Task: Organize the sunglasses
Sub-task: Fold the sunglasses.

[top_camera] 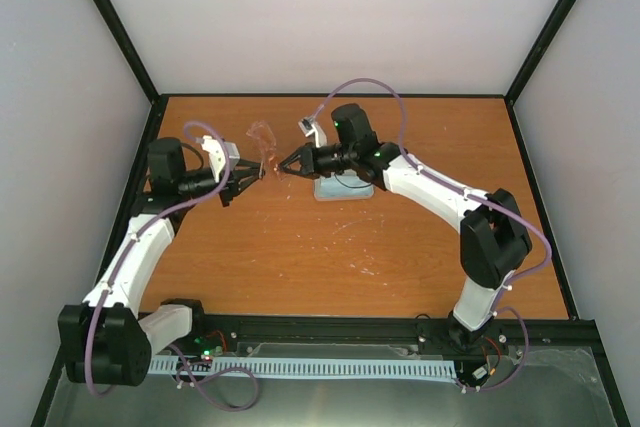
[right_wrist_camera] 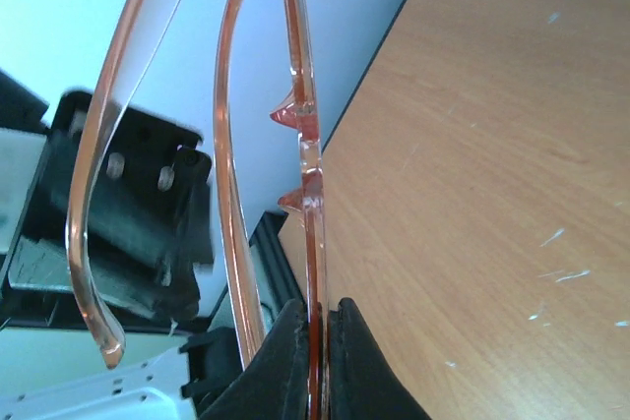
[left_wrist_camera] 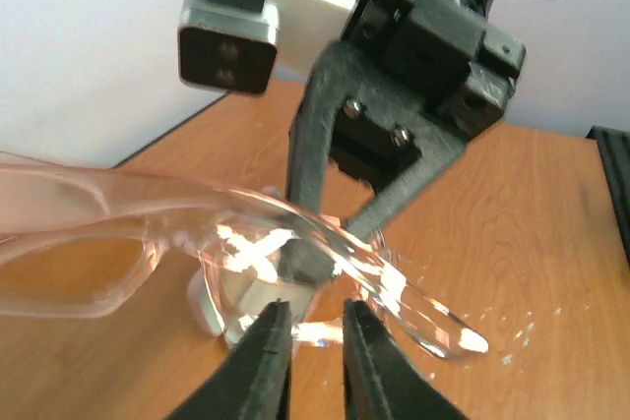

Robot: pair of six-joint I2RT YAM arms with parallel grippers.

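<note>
Above the scuffed orange-brown wooden table (top_camera: 300,247), boxed in by plain white walls (top_camera: 330,7) (black posts (top_camera: 118,27) in the corners), the right gripper (right_wrist_camera: 317,336) pinched the sunglasses (top_camera: 262,139) aloft by the frame, while the left gripper (left_wrist_camera: 317,341), jaws slightly parted, gripped nothing just beside them.

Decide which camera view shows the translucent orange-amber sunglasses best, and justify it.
Left wrist: the translucent orange-amber sunglasses stretch across it, with lens and arm visible. Right wrist shows them edge-on, pinched in the right gripper. The top view gives only a small, faint shape.
</note>
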